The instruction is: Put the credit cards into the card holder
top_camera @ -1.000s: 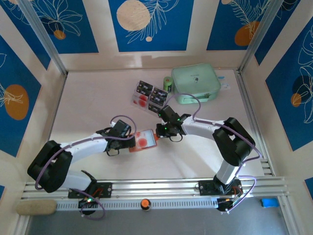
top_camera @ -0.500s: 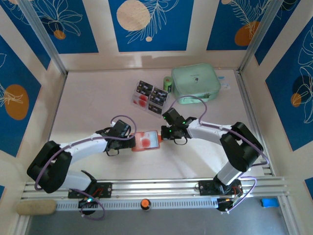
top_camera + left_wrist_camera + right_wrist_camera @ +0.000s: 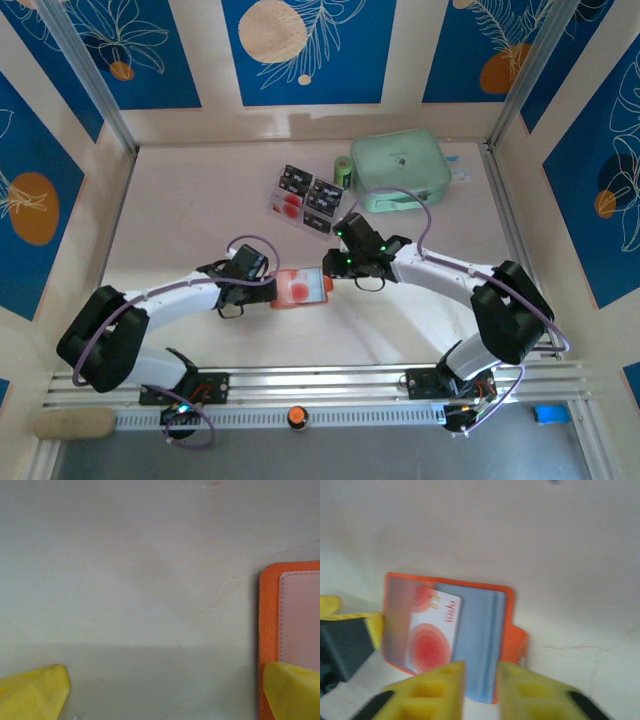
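Observation:
The orange-red card holder [image 3: 300, 288] lies open mid-table. In the right wrist view one card with red circles [image 3: 432, 635] sits in its left pocket, beside grey-blue pockets [image 3: 480, 630] and the snap tab [image 3: 517, 645]. My right gripper [image 3: 337, 266] hovers just right of the holder; its yellow jaws [image 3: 482, 690] stand a narrow gap apart with nothing between them. My left gripper [image 3: 262, 290] is wide open at the holder's left edge, one fingertip [image 3: 292, 687] on the orange border [image 3: 267, 630]. Several more credit cards [image 3: 305, 198] sit in a clear divided tray further back.
A mint-green zip pouch [image 3: 400, 170] lies at the back right with a small green roll [image 3: 342, 170] beside it, close to the cards in the clear tray. Bare tabletop [image 3: 190, 210] spreads to the left. The metal rail [image 3: 320, 380] runs along the near edge.
My right gripper has risen by the holder's right edge, and its arm has swung outward. The holder has shifted slightly right. The left arm has stayed put.

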Action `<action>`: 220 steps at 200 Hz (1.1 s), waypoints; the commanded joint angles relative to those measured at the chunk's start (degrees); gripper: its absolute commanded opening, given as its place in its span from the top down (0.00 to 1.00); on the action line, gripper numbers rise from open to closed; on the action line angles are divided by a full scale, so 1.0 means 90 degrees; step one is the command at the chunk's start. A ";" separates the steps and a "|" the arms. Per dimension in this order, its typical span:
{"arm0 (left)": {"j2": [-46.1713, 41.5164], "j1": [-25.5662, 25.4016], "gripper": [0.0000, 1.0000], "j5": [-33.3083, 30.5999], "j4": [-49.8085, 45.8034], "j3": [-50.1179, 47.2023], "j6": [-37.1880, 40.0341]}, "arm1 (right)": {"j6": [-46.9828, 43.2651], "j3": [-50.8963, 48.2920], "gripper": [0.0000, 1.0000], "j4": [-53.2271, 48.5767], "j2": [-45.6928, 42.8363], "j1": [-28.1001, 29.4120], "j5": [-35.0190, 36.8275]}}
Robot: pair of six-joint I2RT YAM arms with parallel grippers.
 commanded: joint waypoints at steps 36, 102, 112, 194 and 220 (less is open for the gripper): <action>0.0287 0.0044 0.00 0.0443 -0.0027 -0.0067 0.0009 | -0.0158 0.0511 0.98 0.0263 0.0701 0.0427 -0.0725; 0.0292 0.0044 0.00 0.0437 0.0000 -0.0092 0.0004 | -0.0308 0.0913 1.00 0.0255 0.1498 0.0656 -0.0845; 0.0298 0.0049 0.00 0.0447 0.0005 -0.0099 0.0000 | -0.0325 0.0969 1.00 0.0236 0.1590 0.0658 -0.0847; 0.0307 0.0045 0.00 0.0446 0.0033 -0.0127 0.0009 | -0.0367 0.1369 1.00 0.0020 0.2320 0.0738 -0.0929; 0.0311 0.0049 0.00 0.0446 0.0050 -0.0144 0.0000 | -0.0368 0.1518 1.00 -0.0006 0.2453 0.0797 -0.1010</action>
